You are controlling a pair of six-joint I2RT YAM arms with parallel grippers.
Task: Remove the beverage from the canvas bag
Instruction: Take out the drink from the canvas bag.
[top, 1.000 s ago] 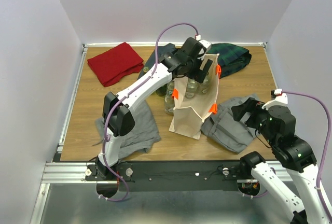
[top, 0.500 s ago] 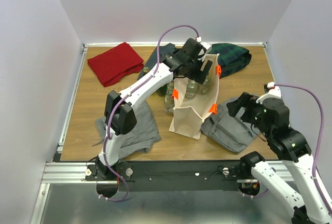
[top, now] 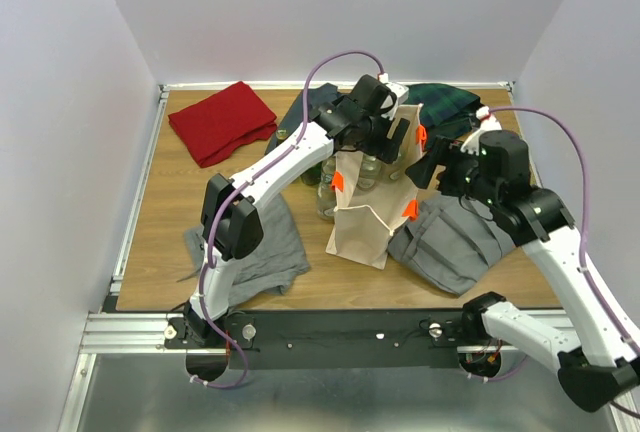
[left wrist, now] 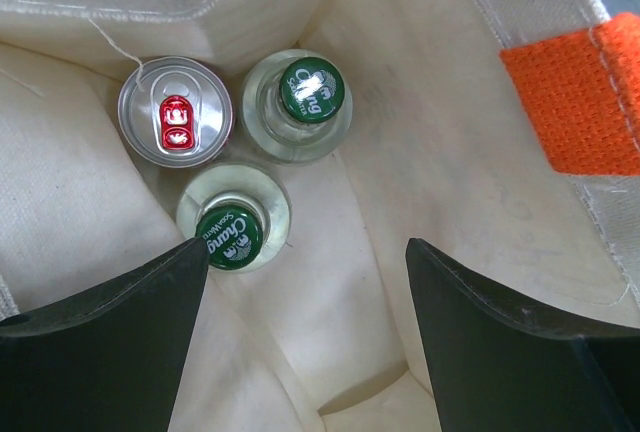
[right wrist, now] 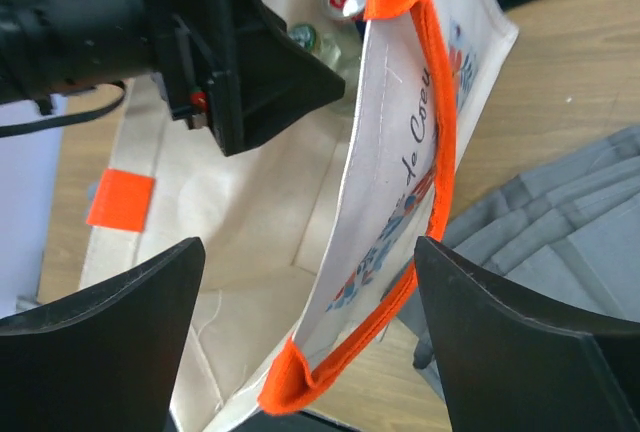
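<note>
The beige canvas bag (top: 365, 222) stands mid-table with its mouth up. Inside it are two green-capped glass bottles (left wrist: 228, 237) (left wrist: 310, 90) and a silver can with a red tab (left wrist: 175, 112). My left gripper (left wrist: 305, 252) hangs open in the bag's mouth (top: 385, 142), its left finger next to the nearer bottle's cap and nothing between the fingers. My right gripper (right wrist: 310, 252) is open at the bag's right side (top: 425, 167). The bag's printed wall (right wrist: 390, 212) and its orange handle (right wrist: 440, 152) pass between the fingers, which stand apart from them.
Grey folded clothes (top: 450, 242) lie right of the bag, and another grey cloth (top: 265, 242) lies to its left. A red cloth (top: 220, 122) and dark plaid cloth (top: 450, 107) lie at the back. More glass bottles (top: 326, 192) stand by the bag's left side.
My right arm has swung up and left from the near right corner to the bag's right wall. My left gripper has stayed in the bag's mouth with its fingers slightly narrower.
</note>
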